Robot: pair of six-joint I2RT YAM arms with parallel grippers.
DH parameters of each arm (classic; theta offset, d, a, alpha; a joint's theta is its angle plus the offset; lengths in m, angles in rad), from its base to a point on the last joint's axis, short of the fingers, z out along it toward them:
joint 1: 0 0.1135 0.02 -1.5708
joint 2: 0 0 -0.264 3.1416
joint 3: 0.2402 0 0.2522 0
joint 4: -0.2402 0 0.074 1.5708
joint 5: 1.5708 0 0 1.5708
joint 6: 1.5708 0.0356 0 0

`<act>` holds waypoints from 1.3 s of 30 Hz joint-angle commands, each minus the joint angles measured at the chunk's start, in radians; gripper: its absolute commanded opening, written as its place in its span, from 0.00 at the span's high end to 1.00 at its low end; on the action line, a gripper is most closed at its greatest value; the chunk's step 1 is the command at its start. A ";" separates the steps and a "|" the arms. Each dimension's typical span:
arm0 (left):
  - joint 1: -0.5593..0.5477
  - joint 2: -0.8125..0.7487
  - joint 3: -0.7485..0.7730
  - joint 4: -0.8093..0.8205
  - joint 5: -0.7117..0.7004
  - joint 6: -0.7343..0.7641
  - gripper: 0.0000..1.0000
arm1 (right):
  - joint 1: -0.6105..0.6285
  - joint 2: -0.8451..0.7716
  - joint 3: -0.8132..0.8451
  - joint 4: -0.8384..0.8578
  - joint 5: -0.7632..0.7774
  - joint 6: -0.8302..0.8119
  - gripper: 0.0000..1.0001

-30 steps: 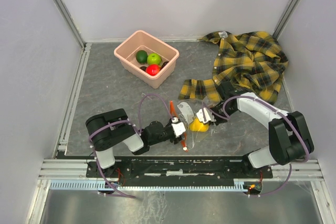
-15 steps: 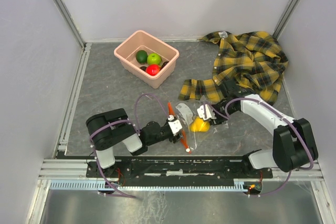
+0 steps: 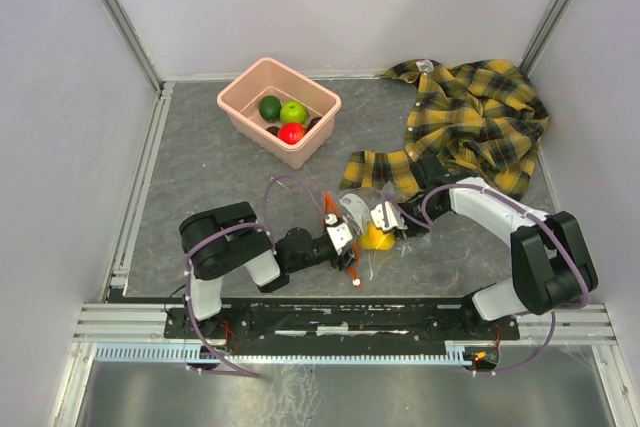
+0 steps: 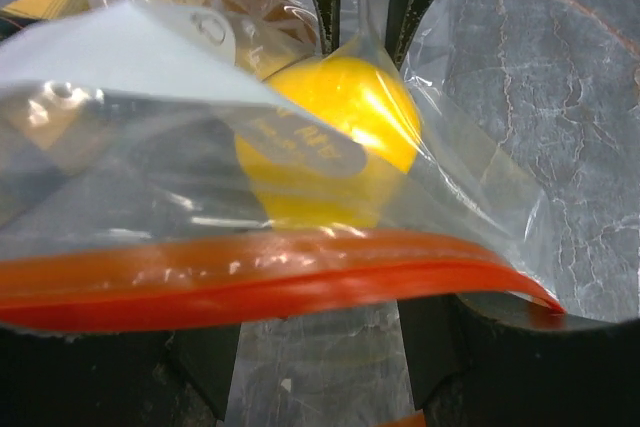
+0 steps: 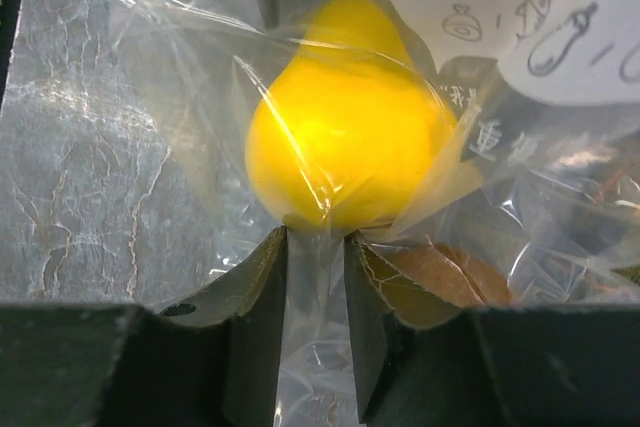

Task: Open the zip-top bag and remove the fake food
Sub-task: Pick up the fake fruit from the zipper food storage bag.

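The zip-top bag [image 3: 356,211] lies low between both grippers, its orange-red zip strip [image 3: 349,267] toward the left arm. A yellow fruit [image 3: 377,238] and a brown fruit [image 5: 450,272] are inside it. My left gripper [image 3: 343,240] is at the zip edge. In the left wrist view the strip [image 4: 250,282] crosses over the fingertips, and my left gripper [image 4: 320,327] stands open with film across the gap. My right gripper [image 5: 315,242] is partly open around bag film just below the yellow fruit [image 5: 345,137]. It meets the bag's far side in the top view [image 3: 385,219].
A pink tub [image 3: 235,92] at the back left holds a dark green [image 3: 270,106], a light green [image 3: 293,112] and a red fruit [image 3: 291,132]. A yellow-and-black plaid shirt [image 3: 470,117] lies at the back right, its hem close behind the bag. Walls enclose the table.
The left arm's elbow has shifted right and forward. The right gripper has moved slightly left with the bag, and the zip strip has turned a little.
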 commanded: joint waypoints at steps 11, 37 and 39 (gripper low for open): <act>0.004 0.074 0.047 0.115 0.023 -0.047 0.30 | 0.074 0.037 0.019 0.024 -0.001 0.044 0.79; 0.008 0.117 0.097 0.187 0.147 -0.074 0.01 | 0.147 0.007 0.061 0.036 -0.084 0.161 0.90; 0.011 0.128 0.105 0.187 0.156 -0.085 0.01 | 0.150 -0.004 0.059 0.046 -0.107 0.182 0.89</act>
